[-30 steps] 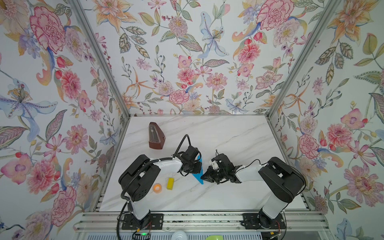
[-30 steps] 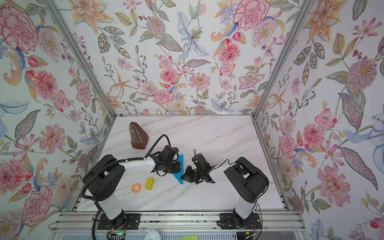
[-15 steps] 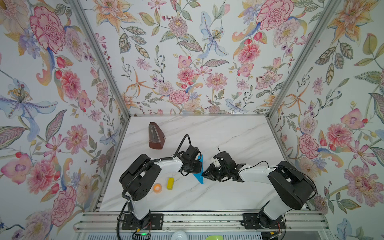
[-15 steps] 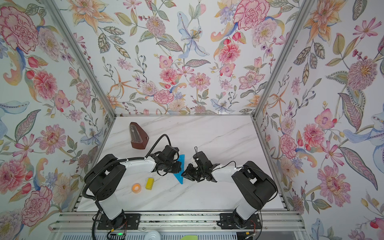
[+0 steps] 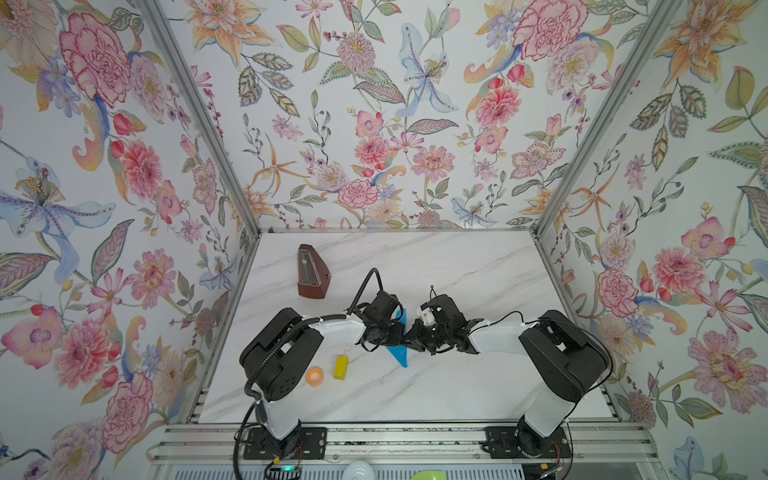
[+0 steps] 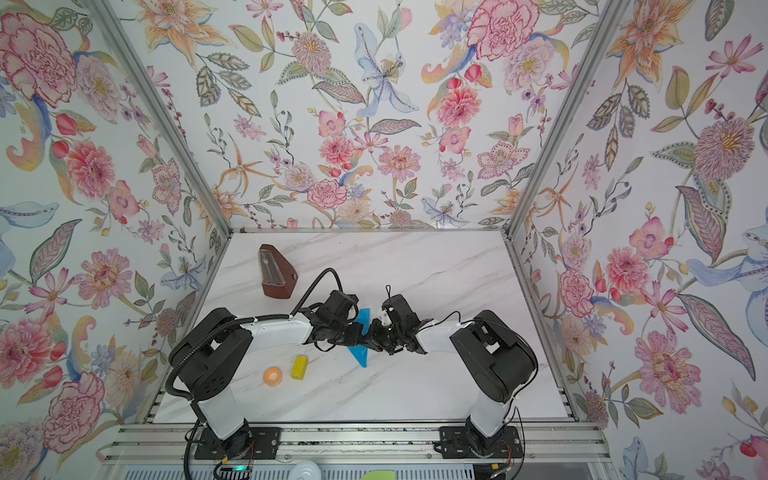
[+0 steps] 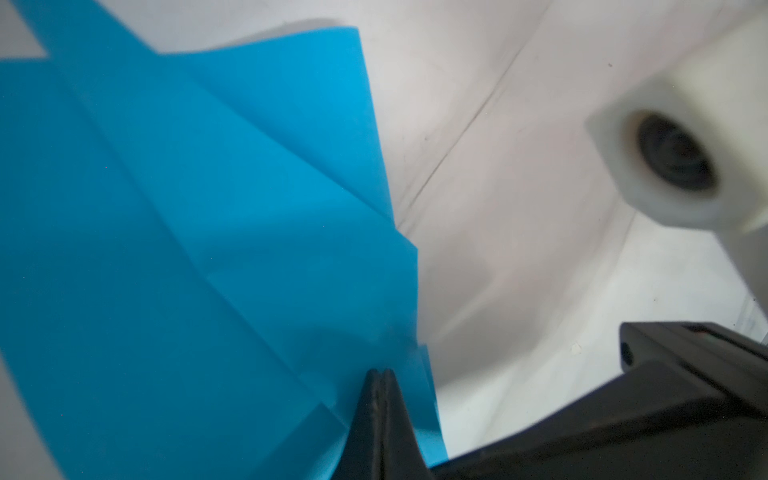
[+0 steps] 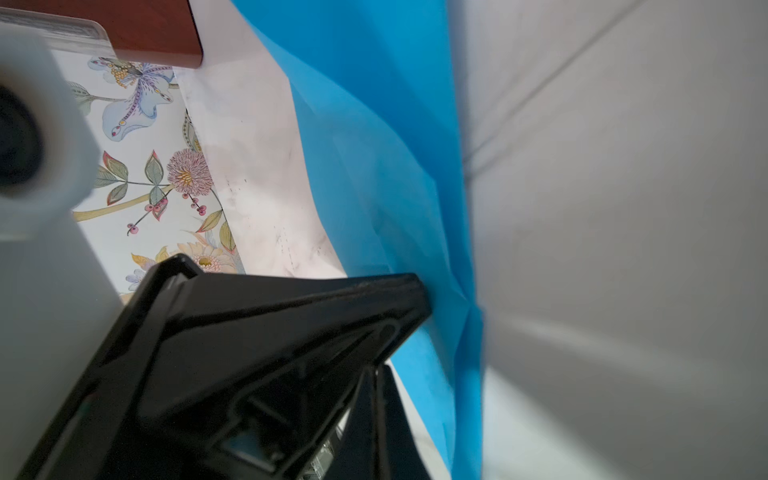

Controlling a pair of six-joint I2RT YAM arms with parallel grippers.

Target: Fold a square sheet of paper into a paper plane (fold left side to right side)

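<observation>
The square sheet of paper (image 5: 398,356) is bright blue and folded into a pointed shape, the paper plane, lying mid-table with its tip toward the front edge. Both grippers meet over its middle. My left gripper (image 5: 395,337) is shut, and in the left wrist view its closed tips (image 7: 380,372) rest on the layered paper (image 7: 187,249) near one edge. My right gripper (image 5: 410,337) is also shut; its closed tips (image 8: 376,370) sit beside the paper (image 8: 374,145), close behind the left gripper's black finger (image 8: 291,316). Nothing shows between either pair of jaws.
A brown metronome (image 5: 311,272) stands at the back left of the marble table (image 5: 457,270). A small yellow block (image 5: 340,367) and an orange tape roll (image 5: 314,376) lie front left, near the left arm's base. Floral walls enclose three sides.
The right arm's elbow swung outward and came back. The left gripper and the paper have stayed in place.
</observation>
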